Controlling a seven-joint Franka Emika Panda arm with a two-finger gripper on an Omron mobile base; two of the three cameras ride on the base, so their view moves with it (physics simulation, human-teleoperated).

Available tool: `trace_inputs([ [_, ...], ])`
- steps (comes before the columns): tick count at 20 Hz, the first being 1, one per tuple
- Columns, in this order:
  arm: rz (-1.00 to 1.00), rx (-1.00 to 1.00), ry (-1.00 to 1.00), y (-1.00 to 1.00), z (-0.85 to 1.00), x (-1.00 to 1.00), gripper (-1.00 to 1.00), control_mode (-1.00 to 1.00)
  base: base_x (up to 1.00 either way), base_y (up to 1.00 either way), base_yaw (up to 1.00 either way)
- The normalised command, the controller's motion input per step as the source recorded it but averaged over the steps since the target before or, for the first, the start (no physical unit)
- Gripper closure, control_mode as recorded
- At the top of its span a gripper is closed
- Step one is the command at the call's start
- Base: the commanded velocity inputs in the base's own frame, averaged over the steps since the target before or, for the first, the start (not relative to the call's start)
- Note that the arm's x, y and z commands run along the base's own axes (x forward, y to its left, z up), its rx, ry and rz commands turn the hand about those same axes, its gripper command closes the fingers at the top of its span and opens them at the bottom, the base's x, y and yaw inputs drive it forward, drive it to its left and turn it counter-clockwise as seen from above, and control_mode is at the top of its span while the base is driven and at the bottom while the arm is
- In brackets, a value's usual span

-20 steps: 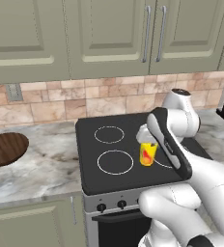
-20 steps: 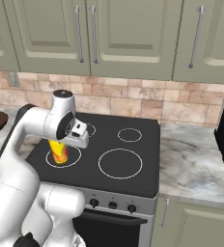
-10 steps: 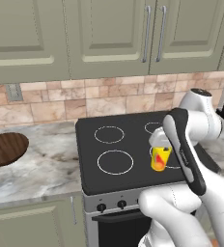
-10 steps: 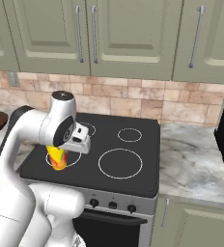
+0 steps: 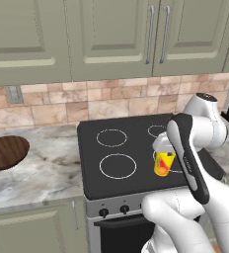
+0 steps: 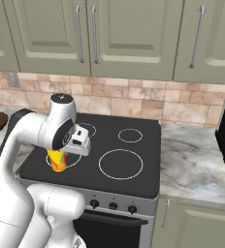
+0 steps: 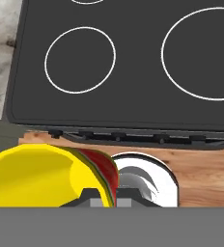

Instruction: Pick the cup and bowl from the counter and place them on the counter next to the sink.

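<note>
The cup [image 5: 164,163] hangs in the jaws over the front of the stove [image 5: 131,158], clear of its black top, with the gripper [image 6: 66,151] closed around its upper wall. In the hand view the yellow rim [image 7: 41,176] sits right at the fingertips, so the hold looks firm. It is small, rigid and probably light, with a smooth wall that could slip; taking it across the upper wall and keeping it upright seems the safest hold.

The bowl [image 5: 6,152] rests on the counter [image 5: 42,173] well to the left of the stove. Wide, shallow and stiff, it would likely have to be pinched at its rim.
</note>
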Motion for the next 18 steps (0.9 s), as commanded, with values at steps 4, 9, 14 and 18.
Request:
trace_inputs([
  [4,0.0,0.0,0.0,0.0,0.0,0.0,1.0,1.0,0.0,0.0,0.0],
  [9,0.0,0.0,0.0,0.0,0.0,0.0,1.0,1.0,-0.54,0.0,0.0],
  [14,0.0,0.0,0.0,0.0,0.0,0.0,1.0,1.0,-1.0,-0.13,-0.08],
  [18,0.0,0.0,0.0,0.0,0.0,0.0,1.0,1.0,-0.31,0.03,-0.43],
])
